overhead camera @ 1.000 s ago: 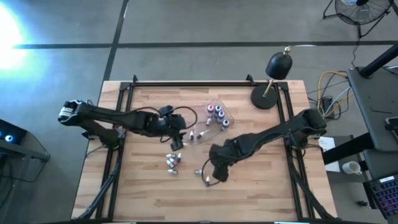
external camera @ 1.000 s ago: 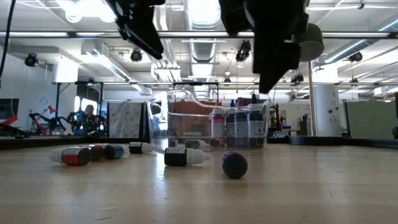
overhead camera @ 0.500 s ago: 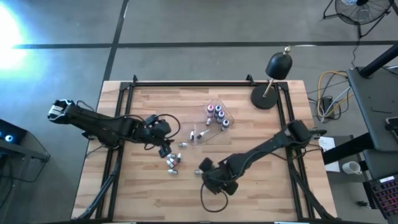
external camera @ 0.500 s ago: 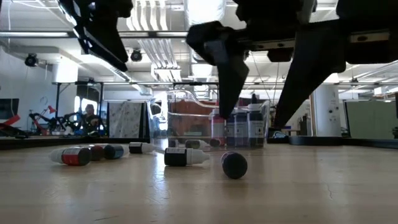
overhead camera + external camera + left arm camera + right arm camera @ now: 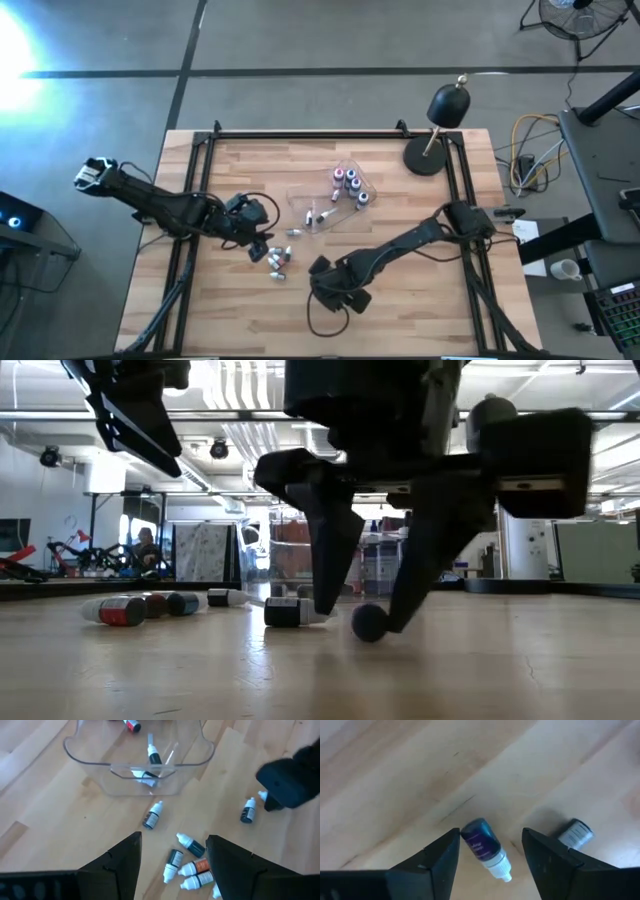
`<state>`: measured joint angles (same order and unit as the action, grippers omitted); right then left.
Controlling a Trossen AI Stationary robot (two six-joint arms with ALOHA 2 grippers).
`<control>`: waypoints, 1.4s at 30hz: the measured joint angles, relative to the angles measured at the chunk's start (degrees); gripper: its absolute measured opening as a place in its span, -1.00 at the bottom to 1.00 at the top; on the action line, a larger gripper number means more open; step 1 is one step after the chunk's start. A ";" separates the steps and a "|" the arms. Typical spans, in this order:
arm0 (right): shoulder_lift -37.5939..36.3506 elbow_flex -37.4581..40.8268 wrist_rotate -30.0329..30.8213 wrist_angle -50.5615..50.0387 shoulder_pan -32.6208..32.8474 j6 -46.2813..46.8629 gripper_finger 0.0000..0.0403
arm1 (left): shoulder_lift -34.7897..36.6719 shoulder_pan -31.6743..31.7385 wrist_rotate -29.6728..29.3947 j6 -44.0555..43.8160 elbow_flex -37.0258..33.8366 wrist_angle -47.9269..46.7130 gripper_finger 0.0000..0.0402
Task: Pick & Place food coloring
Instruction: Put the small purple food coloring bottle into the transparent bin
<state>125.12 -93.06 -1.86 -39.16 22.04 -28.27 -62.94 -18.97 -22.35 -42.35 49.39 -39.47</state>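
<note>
The food coloring is small bottles with white caps. A loose cluster [image 5: 278, 260] lies on the wooden table, and more stand and lie in the clear tray [image 5: 335, 195]. One blue bottle [image 5: 482, 845] lies on its side between the fingers of my right gripper [image 5: 487, 862]. That gripper is open and points down, a finger on either side of the bottle [image 5: 368, 622]; I cannot tell whether a finger touches it. A second bottle [image 5: 575, 832] lies just beside it. My left gripper [image 5: 172, 865] hangs open above the cluster [image 5: 192, 865], touching nothing.
A black domed lamp [image 5: 440, 120] stands at the far right corner. In the tray [image 5: 140, 770], beyond the cluster, lie two bottles. A single bottle [image 5: 248, 811] lies next to my right arm [image 5: 285, 785]. Bare wood stretches along the near edge.
My right gripper has come down toward the table's near left, rolled about its own axis, and now stands low over the blue bottle with a finger on each side. My left gripper has gone from near the tray toward the table's left and near edge, sinking a little, to above the cluster.
</note>
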 joint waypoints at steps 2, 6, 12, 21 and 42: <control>-0.12 0.04 -1.08 0.12 -0.33 0.02 -0.01 | 0.00 -0.53 0.00 -0.18 -0.03 0.05 -0.03; 0.37 0.54 -2.01 0.08 -0.49 0.04 -0.09 | -0.01 -1.00 -0.01 -0.18 -0.03 0.60 -0.03; 1.25 0.66 -3.30 0.13 -1.35 2.81 -0.18 | -0.01 -1.11 -0.02 -0.18 -0.03 0.95 -0.03; 0.71 0.77 -2.96 -4.52 -3.21 18.02 -0.45 | -0.01 -1.08 -0.89 0.15 -0.03 0.93 -0.03; -14.31 -5.92 29.40 -14.71 -12.72 45.21 -0.77 | -0.01 -1.08 -3.48 0.28 -0.03 0.90 -0.03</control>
<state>110.81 -98.98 27.54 -53.87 9.32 16.93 -62.96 -20.05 -25.83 -42.07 49.36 -38.57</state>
